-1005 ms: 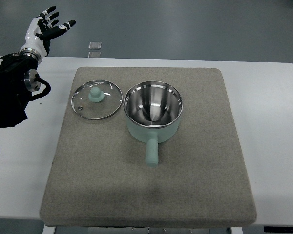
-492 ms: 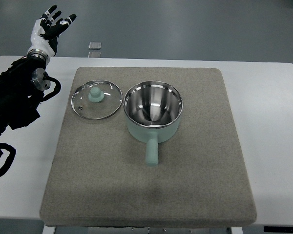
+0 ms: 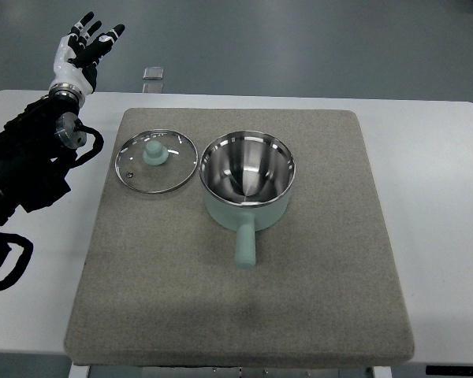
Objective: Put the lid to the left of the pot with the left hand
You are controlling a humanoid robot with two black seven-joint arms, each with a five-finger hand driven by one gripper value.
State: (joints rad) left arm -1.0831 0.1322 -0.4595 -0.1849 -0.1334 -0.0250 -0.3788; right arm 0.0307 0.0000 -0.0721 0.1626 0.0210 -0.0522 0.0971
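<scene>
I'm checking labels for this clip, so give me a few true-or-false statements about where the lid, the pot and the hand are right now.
1. The lid lies flat on the mat, to the left of the pot. True.
2. The left hand is gripping the lid's knob. False: it is up past the table's far left corner, fingers spread, holding nothing.
3. The pot is open, with its steel inside showing. True.
4. The pot's handle points toward the lid. False: it points to the picture's bottom edge, toward the robot's side.
5. The right hand rests on the mat. False: no right hand is in view.
</scene>
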